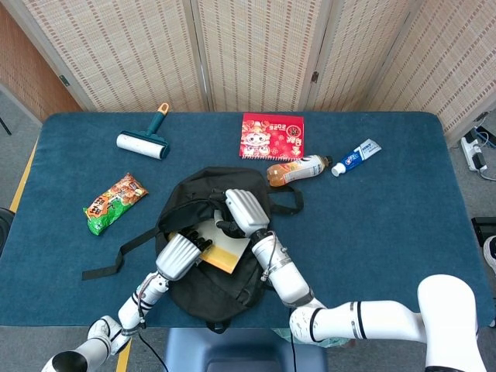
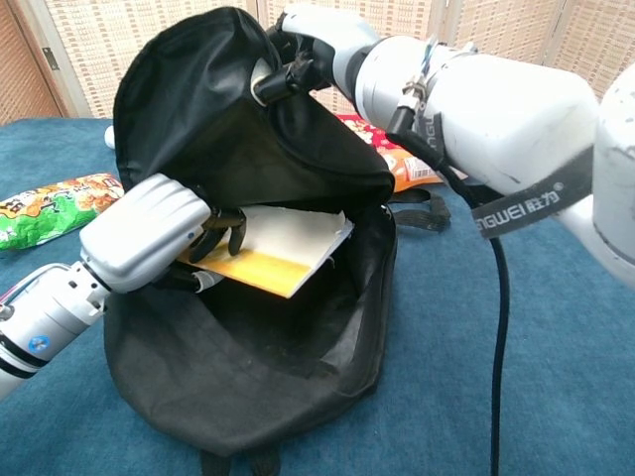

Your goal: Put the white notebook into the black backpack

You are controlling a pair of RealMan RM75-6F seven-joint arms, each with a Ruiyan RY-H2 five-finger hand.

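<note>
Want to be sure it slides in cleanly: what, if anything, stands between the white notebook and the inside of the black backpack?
Nothing visible. The right hand holds the black backpack mouth open, and the left hand holds the white notebook inside the opening.

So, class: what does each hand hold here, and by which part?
The left hand holds the white notebook by its near edge; the right hand grips the black backpack by the raised rim of its opening.

A table [image 1: 403, 232] with a dark blue cloth cover stood before a folding screen [image 1: 256, 46] of beige woven panels. The floor [image 1: 19, 132] was grey, and a white power strip [image 1: 474, 151] lay on it at the right.
</note>
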